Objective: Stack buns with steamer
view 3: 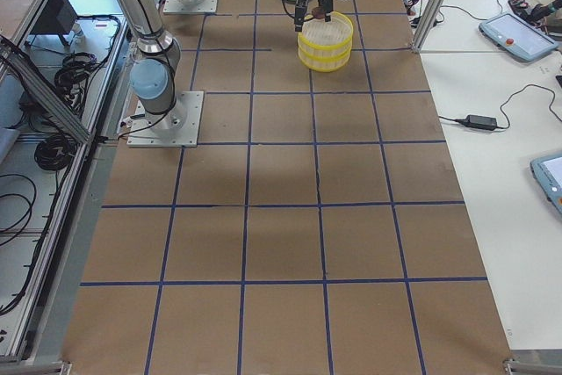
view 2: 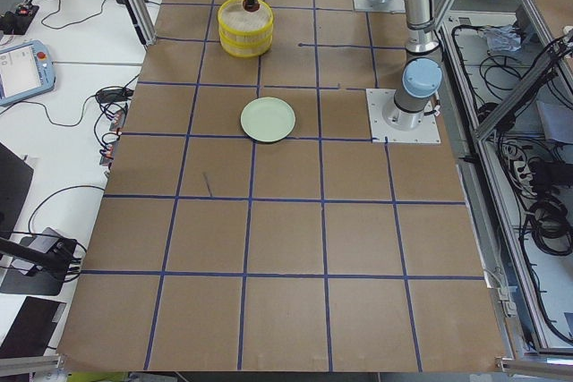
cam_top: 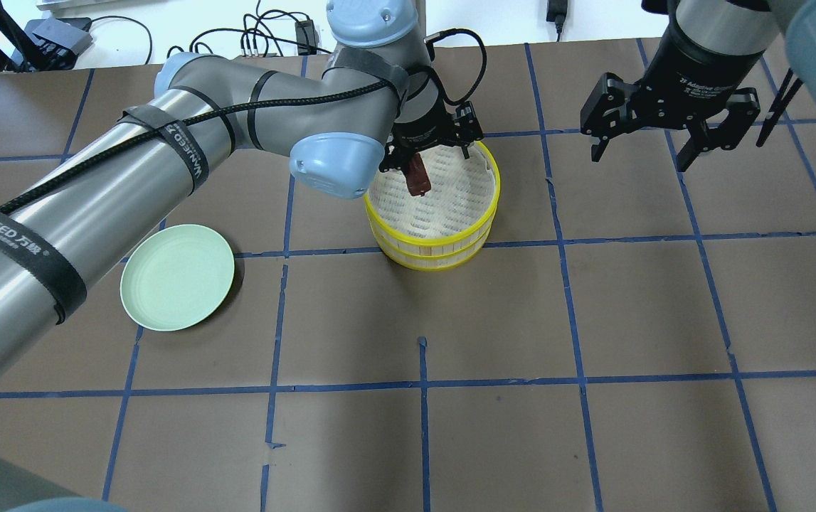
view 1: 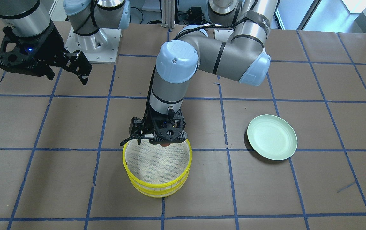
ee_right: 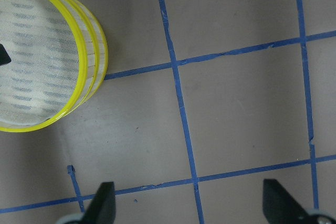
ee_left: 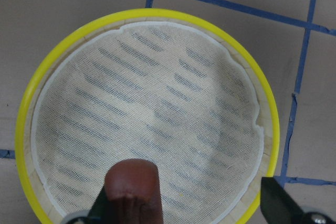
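The steamer is two yellow-rimmed trays stacked on each other, and the top tray has a white mesh liner. It also shows in the overhead view. My left gripper hangs low over the top tray's robot-side edge with its jaws wide apart. The reddish-brown blocky bun stands right against one finger, over the mesh. I cannot tell whether it rests on the mesh. The white bun is out of view. My right gripper is open and empty, raised well off to the side.
A pale green plate lies on the brown table, on the far side of the steamer from my right arm. Blue tape lines grid the table. My left arm's elbow reaches over the table behind the steamer.
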{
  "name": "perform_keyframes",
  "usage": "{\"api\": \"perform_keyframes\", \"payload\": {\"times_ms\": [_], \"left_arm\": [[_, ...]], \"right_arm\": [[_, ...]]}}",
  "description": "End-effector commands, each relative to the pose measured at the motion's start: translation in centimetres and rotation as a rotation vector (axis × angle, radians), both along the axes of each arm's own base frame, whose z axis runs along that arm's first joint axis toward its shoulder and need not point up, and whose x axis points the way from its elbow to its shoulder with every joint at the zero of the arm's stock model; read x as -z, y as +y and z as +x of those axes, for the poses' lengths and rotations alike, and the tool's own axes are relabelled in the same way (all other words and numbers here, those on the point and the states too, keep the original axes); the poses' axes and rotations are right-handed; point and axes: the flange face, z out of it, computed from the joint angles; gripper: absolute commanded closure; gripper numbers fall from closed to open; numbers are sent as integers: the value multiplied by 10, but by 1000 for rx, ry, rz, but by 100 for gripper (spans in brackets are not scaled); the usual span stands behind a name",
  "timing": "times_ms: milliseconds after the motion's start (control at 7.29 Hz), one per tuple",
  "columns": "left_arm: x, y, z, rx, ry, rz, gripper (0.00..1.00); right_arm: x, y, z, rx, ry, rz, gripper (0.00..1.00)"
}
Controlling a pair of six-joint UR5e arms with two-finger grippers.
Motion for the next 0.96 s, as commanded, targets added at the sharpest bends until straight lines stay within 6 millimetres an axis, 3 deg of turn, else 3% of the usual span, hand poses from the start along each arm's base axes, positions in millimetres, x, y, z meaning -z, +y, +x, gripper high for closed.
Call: {"api": "perform_keyframes", "payload": {"times_ms": [0, 274, 411, 548, 685, 823], "left_arm": [[-3, 0, 0, 2, 3, -6, 4], [-18, 1, 2, 29, 0, -32, 3], [-39, 1, 29, 44, -24, -21, 2], [-73, -2, 88, -31, -36, 21, 2], [-106, 9, 133, 58, -62, 36, 1], [-123, 24, 178, 113, -98, 84, 1]], "right_arm": [[-2, 0, 0, 0, 0, -4, 0], [-2, 1, 1, -9, 1, -6, 0], [-4, 1, 1, -17, 7, -9, 0], [-7, 3, 1, -25, 42, -10, 0], [-3, 3, 17, -59, 47, -6, 0], [0, 7, 33, -80, 48, -4, 0]]}}
